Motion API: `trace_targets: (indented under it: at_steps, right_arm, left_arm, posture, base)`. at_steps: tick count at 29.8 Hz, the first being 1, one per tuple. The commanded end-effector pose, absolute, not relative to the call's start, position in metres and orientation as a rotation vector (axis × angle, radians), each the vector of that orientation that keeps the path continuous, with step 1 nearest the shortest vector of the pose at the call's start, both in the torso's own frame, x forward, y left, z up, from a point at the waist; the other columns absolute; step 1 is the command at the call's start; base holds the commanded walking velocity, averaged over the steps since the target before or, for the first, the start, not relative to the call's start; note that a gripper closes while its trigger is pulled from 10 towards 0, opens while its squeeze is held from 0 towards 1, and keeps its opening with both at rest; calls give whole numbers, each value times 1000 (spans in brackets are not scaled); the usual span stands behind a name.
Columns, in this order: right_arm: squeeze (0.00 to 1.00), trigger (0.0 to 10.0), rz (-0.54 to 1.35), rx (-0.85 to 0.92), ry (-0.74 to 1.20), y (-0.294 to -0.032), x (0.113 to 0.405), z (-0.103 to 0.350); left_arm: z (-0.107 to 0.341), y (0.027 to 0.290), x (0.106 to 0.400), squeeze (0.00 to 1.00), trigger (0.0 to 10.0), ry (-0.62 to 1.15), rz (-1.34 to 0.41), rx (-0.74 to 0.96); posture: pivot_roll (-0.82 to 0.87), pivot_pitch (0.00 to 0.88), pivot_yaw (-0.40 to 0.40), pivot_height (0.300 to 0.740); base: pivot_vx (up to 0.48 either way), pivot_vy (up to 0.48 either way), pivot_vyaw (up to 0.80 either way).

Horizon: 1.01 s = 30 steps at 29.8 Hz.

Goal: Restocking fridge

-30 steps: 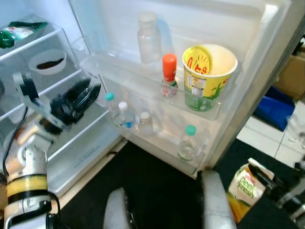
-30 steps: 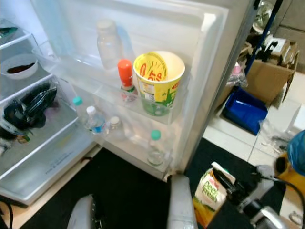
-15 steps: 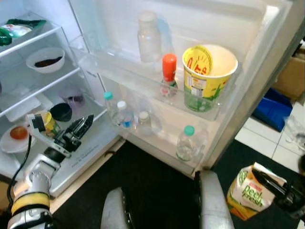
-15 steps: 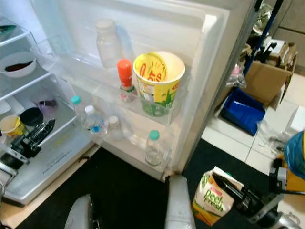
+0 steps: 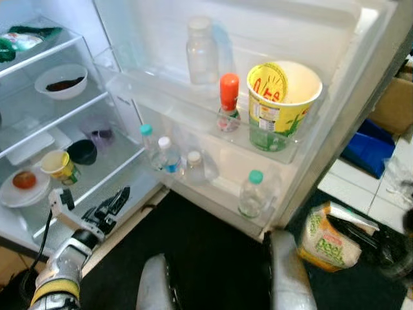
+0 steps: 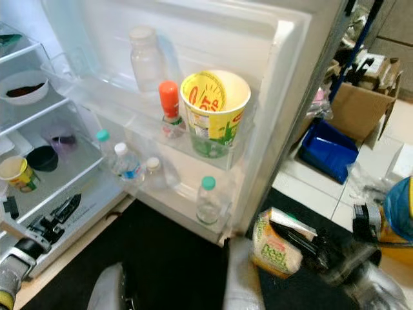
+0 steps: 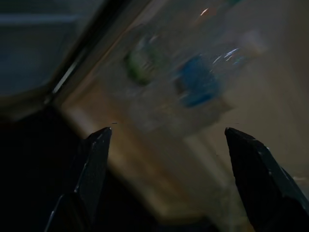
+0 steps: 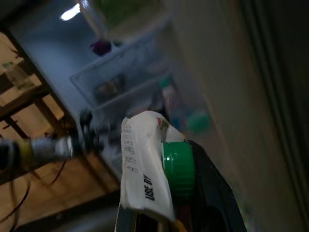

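A green-and-white juice carton (image 6: pixel 276 244) lies tilted on its side at the lower right, in front of the open fridge door. My right gripper (image 6: pixel 298 240) is shut on it; the right wrist view shows its green cap (image 8: pixel 176 169) against one black finger. My left gripper (image 5: pixel 120 196) hangs low at the front edge of the fridge's bottom shelf (image 5: pixel 122 169), open, with nothing between its fingers (image 7: pixel 91 159). A small yellow cup (image 5: pixel 59 166) stands on that shelf, apart from the gripper.
The door racks hold a big yellow cup (image 5: pixel 284 103), an orange-capped bottle (image 5: pixel 228 100), a clear bottle (image 5: pixel 202 51) and several small water bottles (image 5: pixel 165 152). The inner shelves carry a bowl (image 5: pixel 61 81), a black cup (image 5: pixel 82 152) and a plate (image 5: pixel 13 197). A blue bin (image 6: pixel 329 148) sits on the right floor.
My left gripper has drawn down and out of the fridge, leaving the small yellow cup on the shelf. My right gripper has lifted the carton up and tipped it sideways.
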State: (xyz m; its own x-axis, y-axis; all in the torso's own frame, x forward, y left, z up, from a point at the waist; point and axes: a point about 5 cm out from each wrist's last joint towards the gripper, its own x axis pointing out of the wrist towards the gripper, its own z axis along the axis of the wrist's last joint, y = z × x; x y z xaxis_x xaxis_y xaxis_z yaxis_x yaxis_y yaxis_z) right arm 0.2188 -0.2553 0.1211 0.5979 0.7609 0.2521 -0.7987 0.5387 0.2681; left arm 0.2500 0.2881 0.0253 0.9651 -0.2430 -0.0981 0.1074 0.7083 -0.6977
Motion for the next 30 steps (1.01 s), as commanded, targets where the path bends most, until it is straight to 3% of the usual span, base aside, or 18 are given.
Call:
trace_targets:
  at_steps: [1,4,9,20,25,27,28,30]
  right_arm:
    - [0,10000,905,341,-119,-254,222,122]
    - [0,10000,777,242,-184,-259,243,136]
    - [0,10000,653,199,-226,-270,254,146]
    - [0,10000,389,123,-304,-292,275,161]
    - [0,10000,566,147,-277,-269,271,158]
    - [0,10000,828,168,-184,-240,253,148]
    - [0,10000,828,168,-184,-240,253,148]
    - [0,10000,1051,228,-71,-217,234,139]
  left_arm:
    - [10,287,238,0,10000,255,-138,-765]
    - [-21,279,213,0,10000,395,-21,-783]
    - [-40,274,192,0,10000,485,72,-787]
    - [-55,273,172,0,10000,554,160,-765]
    - [-56,274,172,0,10000,559,173,-750]
    - [-57,272,172,0,10000,568,171,-742]
    - [-57,272,172,0,10000,568,171,-742]
    - [-58,269,171,0,10000,580,164,-737]
  posture:
    - [-75,106,29,537]
    - [-71,103,28,537]
    - [-73,106,27,537]
    - [-69,109,28,537]
    - [-69,110,29,537]
    - [-71,112,29,537]
    - [-71,112,29,537]
    - [-71,116,29,537]
  base:
    - [0,0,0]
    - [0,0,0]
    - [0,0,0]
    - [0,0,0]
    - [0,0,0]
    - [0,0,0]
    - [0,0,0]
    - [0,0,0]
